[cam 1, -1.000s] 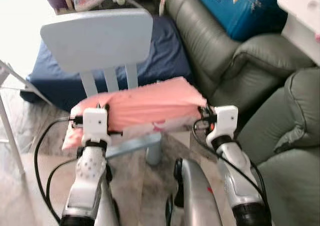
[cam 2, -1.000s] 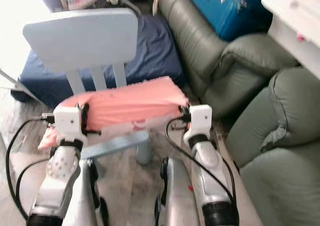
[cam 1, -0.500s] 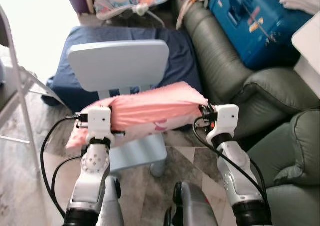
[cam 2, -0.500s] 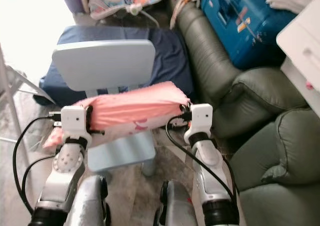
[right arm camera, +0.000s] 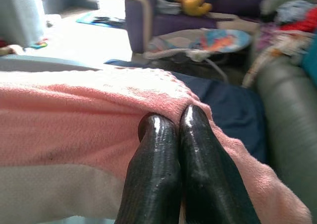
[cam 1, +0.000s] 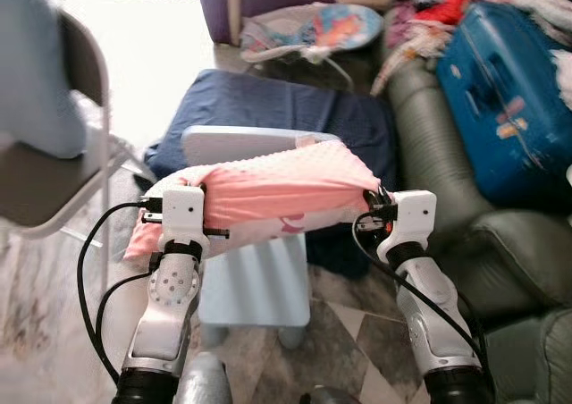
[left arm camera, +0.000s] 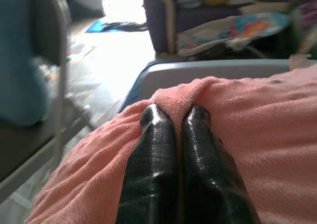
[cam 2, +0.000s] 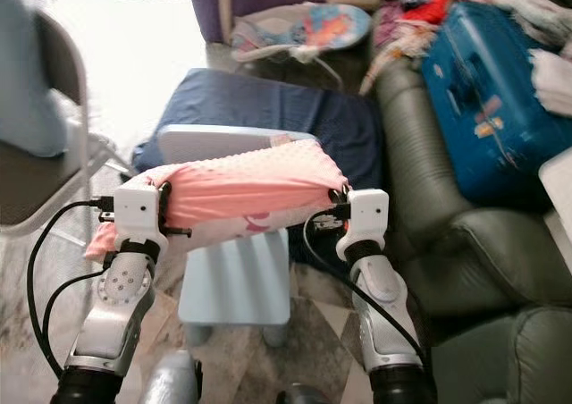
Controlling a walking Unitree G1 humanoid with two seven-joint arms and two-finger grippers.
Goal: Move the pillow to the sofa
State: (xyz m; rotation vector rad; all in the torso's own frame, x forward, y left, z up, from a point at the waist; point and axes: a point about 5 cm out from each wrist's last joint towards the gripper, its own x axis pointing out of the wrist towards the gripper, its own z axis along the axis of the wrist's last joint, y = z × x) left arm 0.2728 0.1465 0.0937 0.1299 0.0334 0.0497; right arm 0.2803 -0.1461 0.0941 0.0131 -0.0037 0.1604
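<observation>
Pink pillow (cam 1: 277, 194) is off the ground, held between both arms in front of the robot — it hangs above the seat of a small light-blue chair (cam 1: 255, 279), with the chair's backrest just behind it.

Left gripper (left arm camera: 174, 119) is at the pillow's left end; in the left wrist view its two black fingers (left arm camera: 153, 135) are pressed together with a fold of pink fabric pinched between the tips. Right gripper (right arm camera: 173, 119) is at the pillow's right end, same picture: fingers (right arm camera: 195, 135) together, clamped on the pink cover near the edge. A paler panel of the pillow shows below the pink in the right wrist view.

Pillow sags slightly at the left end, where a corner droops past the left wrist housing.

Surroundings:
- grey-green sofa (cam 1: 447, 167) to the robot's right, well apart from the pillow — a blue suitcase (cam 1: 509, 100) lies on it.
- dark navy cushion (cam 1: 286, 109) on the floor beyond the chair.
- baby bouncer (cam 1: 308, 33) further back, in front of a purple armchair (right arm camera: 163, 16) with a yellow soft toy (right arm camera: 190, 0) on it.
- folding chair (cam 1: 45, 180) on the left, something pale blue draped on it.

Floor is marbled tile.
</observation>
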